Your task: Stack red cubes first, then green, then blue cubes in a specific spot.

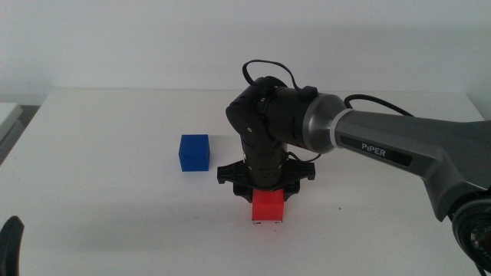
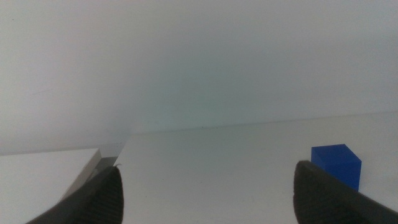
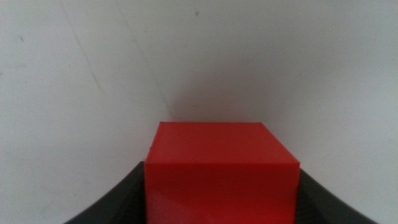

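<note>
Gripping the red cube (image 3: 221, 171) between closed jaws, your right tool (image 1: 265, 201) should set it squarely, flat on the bench (image 1: 115, 153). Your left tool (image 2: 205, 193) waits wide open, empty.

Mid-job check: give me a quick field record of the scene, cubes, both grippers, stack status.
red cube: on the table, between the right gripper's jaws
right gripper: lowered over the red cube, shut on it
blue cube: alone on the table, apart from the red cube
green cube: not visible in any view
left gripper: waiting at the near left edge, open, holding nothing
stack: nothing stacked yet
</note>
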Controlling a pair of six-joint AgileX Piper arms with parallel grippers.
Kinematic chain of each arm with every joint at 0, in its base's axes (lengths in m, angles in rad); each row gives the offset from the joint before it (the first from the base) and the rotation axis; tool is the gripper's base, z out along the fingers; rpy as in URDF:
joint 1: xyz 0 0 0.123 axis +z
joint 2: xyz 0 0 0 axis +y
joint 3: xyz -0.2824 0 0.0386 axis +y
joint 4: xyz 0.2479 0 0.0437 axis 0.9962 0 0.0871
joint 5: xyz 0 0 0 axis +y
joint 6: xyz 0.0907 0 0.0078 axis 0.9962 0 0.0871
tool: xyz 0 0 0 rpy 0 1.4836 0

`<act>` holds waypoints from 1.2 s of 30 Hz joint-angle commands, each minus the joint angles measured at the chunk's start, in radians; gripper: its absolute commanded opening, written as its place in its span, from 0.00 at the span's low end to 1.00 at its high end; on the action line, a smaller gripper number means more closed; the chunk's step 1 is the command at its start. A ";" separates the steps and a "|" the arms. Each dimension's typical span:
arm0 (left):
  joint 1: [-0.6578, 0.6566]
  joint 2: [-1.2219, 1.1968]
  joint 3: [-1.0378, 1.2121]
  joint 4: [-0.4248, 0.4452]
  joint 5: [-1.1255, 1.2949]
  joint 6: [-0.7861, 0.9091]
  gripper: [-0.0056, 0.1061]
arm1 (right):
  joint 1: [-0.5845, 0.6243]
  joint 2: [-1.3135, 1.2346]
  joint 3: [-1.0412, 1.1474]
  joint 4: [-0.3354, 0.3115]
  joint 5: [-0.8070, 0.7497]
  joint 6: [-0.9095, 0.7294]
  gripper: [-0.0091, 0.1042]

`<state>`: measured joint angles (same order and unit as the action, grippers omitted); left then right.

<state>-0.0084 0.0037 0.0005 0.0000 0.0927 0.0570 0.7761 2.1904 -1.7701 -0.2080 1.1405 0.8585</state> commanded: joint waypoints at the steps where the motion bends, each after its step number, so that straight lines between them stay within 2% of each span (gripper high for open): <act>1: -0.002 -0.004 0.000 0.000 -0.007 -0.002 0.89 | 0.002 0.006 -0.006 -0.012 -0.002 0.005 0.20; 6: -0.002 -0.004 0.000 0.000 -0.007 -0.002 0.89 | 0.002 0.011 -0.006 -0.011 -0.002 0.005 0.20; 7: -0.002 -0.004 0.000 0.000 -0.007 -0.002 0.89 | 0.002 0.011 -0.006 -0.011 -0.002 0.005 0.24; 8: -0.002 -0.004 0.000 0.000 -0.007 -0.002 0.89 | 0.002 0.011 -0.006 -0.015 -0.004 0.005 0.60; 11: -0.002 -0.004 0.000 0.000 -0.007 -0.002 0.89 | 0.002 0.009 -0.006 -0.018 -0.009 0.005 0.76; 14: -0.002 -0.004 0.000 0.000 -0.007 -0.002 0.89 | 0.004 -0.037 -0.006 -0.018 0.000 -0.033 0.86; 19: -0.002 -0.004 0.000 0.000 -0.007 -0.002 0.89 | -0.035 -0.227 -0.006 -0.003 0.037 -0.265 0.89; 22: -0.002 -0.004 0.000 0.000 -0.007 -0.002 0.89 | -0.163 -0.288 -0.006 0.014 0.048 -0.336 0.89; 25: -0.002 -0.004 0.000 0.000 -0.007 -0.002 0.89 | -0.292 -0.301 -0.019 -0.035 0.072 -0.386 0.89; 26: -0.002 -0.004 0.000 0.000 -0.007 -0.002 0.89 | -0.335 -0.299 -0.031 -0.032 0.069 -0.409 0.89; 32: -0.002 -0.004 0.000 0.000 -0.007 -0.002 0.89 | -0.532 -0.228 -0.087 0.064 -0.024 -0.550 0.89; 36: -0.002 -0.004 0.000 0.000 -0.007 -0.002 0.89 | -0.610 -0.166 -0.087 0.075 -0.038 -0.603 0.89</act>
<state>-0.0084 0.0037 0.0005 0.0000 0.0927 0.0570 0.1943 2.0045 -1.8517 -0.1403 1.1181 0.2946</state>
